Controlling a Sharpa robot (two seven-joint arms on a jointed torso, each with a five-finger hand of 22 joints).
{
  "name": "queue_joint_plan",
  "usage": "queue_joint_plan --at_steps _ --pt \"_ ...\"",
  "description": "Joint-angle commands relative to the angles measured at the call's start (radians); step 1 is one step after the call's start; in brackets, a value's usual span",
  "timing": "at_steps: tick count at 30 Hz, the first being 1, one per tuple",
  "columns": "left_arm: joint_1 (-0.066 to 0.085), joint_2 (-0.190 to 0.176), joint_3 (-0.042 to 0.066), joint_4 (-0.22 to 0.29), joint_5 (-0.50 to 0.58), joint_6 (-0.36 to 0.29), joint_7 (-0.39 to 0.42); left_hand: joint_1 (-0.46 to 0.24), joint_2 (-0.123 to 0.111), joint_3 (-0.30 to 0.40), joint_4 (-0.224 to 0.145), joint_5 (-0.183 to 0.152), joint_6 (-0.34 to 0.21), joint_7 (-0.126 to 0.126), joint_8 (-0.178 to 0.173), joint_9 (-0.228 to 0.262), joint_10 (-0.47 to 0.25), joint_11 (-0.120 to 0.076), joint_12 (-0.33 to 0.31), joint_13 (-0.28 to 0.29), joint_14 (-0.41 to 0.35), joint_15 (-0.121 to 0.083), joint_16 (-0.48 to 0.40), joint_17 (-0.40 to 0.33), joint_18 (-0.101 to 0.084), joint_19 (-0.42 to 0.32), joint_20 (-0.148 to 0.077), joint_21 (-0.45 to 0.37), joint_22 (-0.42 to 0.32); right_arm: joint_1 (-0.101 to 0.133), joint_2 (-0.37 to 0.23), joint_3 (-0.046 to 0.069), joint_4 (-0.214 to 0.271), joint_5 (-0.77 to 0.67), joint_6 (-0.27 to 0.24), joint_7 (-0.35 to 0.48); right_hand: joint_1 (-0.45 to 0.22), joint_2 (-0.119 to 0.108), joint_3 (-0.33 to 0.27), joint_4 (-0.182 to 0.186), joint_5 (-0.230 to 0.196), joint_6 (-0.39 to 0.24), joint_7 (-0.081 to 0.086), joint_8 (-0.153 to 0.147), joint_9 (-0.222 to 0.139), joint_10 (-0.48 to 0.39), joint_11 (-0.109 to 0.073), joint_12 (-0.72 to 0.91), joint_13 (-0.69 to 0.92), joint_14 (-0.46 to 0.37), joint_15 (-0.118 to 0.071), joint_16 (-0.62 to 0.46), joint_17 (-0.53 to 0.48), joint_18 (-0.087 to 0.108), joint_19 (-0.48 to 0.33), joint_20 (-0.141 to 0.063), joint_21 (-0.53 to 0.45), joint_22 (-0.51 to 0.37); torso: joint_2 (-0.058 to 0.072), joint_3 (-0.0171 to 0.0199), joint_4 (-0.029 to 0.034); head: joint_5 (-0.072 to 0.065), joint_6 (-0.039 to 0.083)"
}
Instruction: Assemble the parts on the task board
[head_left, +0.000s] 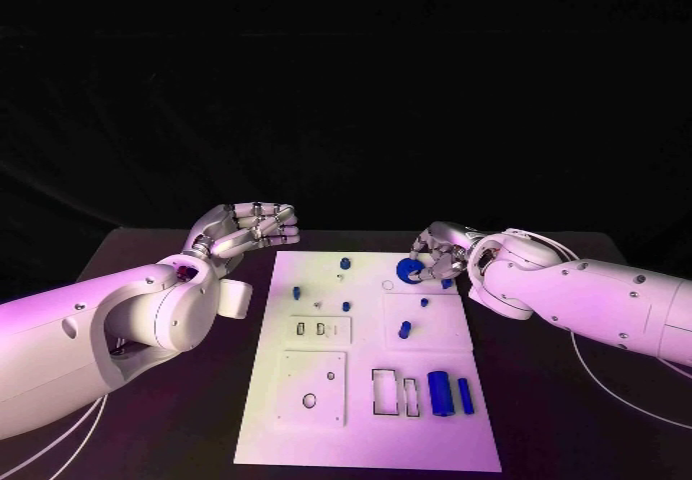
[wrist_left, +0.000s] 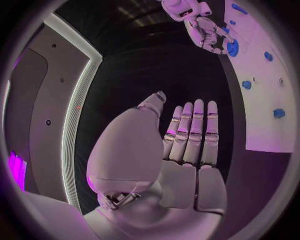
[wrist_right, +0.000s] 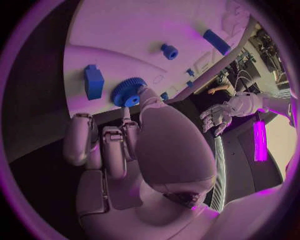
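Blue plastic forms the gear (head_left: 410, 272), a toothed disc with a round hub at its centre, seen at an angle in the right wrist view (wrist_right: 128, 91). It is located at the far right part of the white task board (head_left: 368, 440) and is pinched by the fingertips of the right hand (head_left: 440, 250), with the remaining fingers curled beside it. Whether the gear is touching the board surface cannot be told.

Other blue parts are distributed over the board: a small peg (head_left: 346, 263) near the far edge, a peg (head_left: 297, 292) near the left edge, and a short piece (head_left: 405, 328) in the middle. Two long blue bars (head_left: 438, 392) (head_left: 464, 394) are positioned side by side near the right edge, just beside an empty rectangular slot (head_left: 388, 391). A square blue block (wrist_right: 94, 81) is seen near the gear in the right wrist view.

The left hand (head_left: 248, 228) is held off the board, beyond its far left corner, above the black table (head_left: 173, 420). Nothing is held in it; its fingers are extended and kept close together in the left wrist view (wrist_left: 190, 135).

The near half of the board is unobstructed by either arm. Bare table is visible along both long edges of the board.
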Motion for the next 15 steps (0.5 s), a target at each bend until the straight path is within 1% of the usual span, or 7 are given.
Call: queue_joint_plan --at_steps 1,4,6,8,12,15 --pt "0.001 0.002 0.001 0.001 0.0 0.018 0.005 0.003 -0.004 0.002 -0.005 0.0 -0.008 0.001 -0.006 0.0 0.0 0.006 -0.004 0.0 0.0 0.008 -0.004 0.002 0.011 0.001 0.005 -0.004 -0.002 -0.003 0.005 -0.001 -0.008 -0.005 0.013 -0.007 0.001 0.01 0.012 -0.002 0.006 0.007 0.0 0.005 -0.003 0.008 0.0 0.007 0.071 0.104 0.004 0.005 0.263 -0.007 0.008 0.001 0.002 0.002 0.0 0.0008 -0.0003 0.002 -0.003" --pt "0.001 0.002 0.001 0.001 0.0 0.018 0.005 0.003 -0.004 0.002 -0.005 0.0 -0.008 0.001 -0.006 0.0 0.0 0.006 -0.004 0.0 0.0 0.008 -0.004 0.002 0.011 0.001 0.005 -0.004 -0.002 -0.004 0.008 -0.001 -0.012 -0.007 0.012 -0.008 0.004 0.011 0.018 -0.003 0.006 0.008 0.0 0.005 -0.004 0.009 0.0 0.009 0.074 0.104 0.004 0.005 0.263 -0.008 0.009 0.001 0.003 0.003 0.0 0.001 -0.0002 0.003 -0.003" --pt "0.001 0.002 0.001 0.001 0.0 0.018 0.004 0.003 -0.004 0.002 -0.005 0.0 -0.008 0.001 -0.006 0.0 0.0 0.006 -0.004 0.0 0.0 0.008 -0.004 0.002 0.011 0.001 0.005 -0.004 -0.002 -0.005 0.009 -0.001 -0.014 -0.011 0.011 -0.009 0.01 0.013 0.029 -0.004 0.005 0.01 0.0 0.006 -0.006 0.012 0.0 0.014 0.079 0.104 0.004 0.005 0.263 -0.008 0.009 0.001 0.004 0.005 0.0 0.0004 -0.0006 0.003 -0.004" --pt "0.001 0.002 0.001 0.001 0.0 0.019 0.004 0.003 -0.004 0.002 -0.005 0.0 -0.008 0.001 -0.006 0.0 0.0 0.006 -0.004 0.0 0.0 0.008 -0.004 0.002 0.011 0.001 0.005 -0.004 -0.002 -0.006 0.01 -0.001 -0.015 -0.014 0.009 -0.01 0.018 0.012 0.05 -0.004 -0.019 0.012 0.0 0.006 -0.01 0.013 0.0 0.017 0.082 0.104 0.004 0.005 0.263 -0.008 0.009 0.001 0.005 0.008 0.0 0.0002 -0.0007 0.002 -0.005" --pt "0.001 0.002 0.001 0.001 0.0 0.019 0.003 0.003 -0.004 0.002 -0.005 0.0 -0.008 0.001 -0.006 0.0 0.0 0.006 -0.004 0.0 0.0 0.008 -0.004 0.002 0.011 0.001 0.005 -0.004 -0.002 -0.008 0.011 -0.001 -0.015 -0.026 0.003 -0.013 0.024 0.009 0.08 -0.004 -0.032 0.026 -0.002 0.012 -0.014 0.021 -0.001 0.028 0.093 0.104 0.003 0.005 0.263 -0.009 0.011 0.0 0.008 0.013 0.0 0.0002 -0.0011 0.003 -0.005" --pt "0.001 0.001 0.001 0.001 0.0 0.019 0.003 0.003 -0.004 0.002 -0.005 0.0 -0.008 0.001 -0.006 0.0 0.0 0.006 -0.004 0.0 0.0 0.008 -0.004 0.002 0.011 0.001 0.005 -0.004 -0.002 -0.008 0.011 -0.001 -0.012 -0.038 -0.012 -0.016 0.024 0.005 0.119 -0.002 -0.043 0.066 -0.012 0.029 -0.015 0.031 -0.009 0.042 0.108 0.104 -0.003 0.005 0.263 -0.009 0.012 -0.004 0.01 0.018 0.0 0.0001 -0.0018 0.003 -0.005"
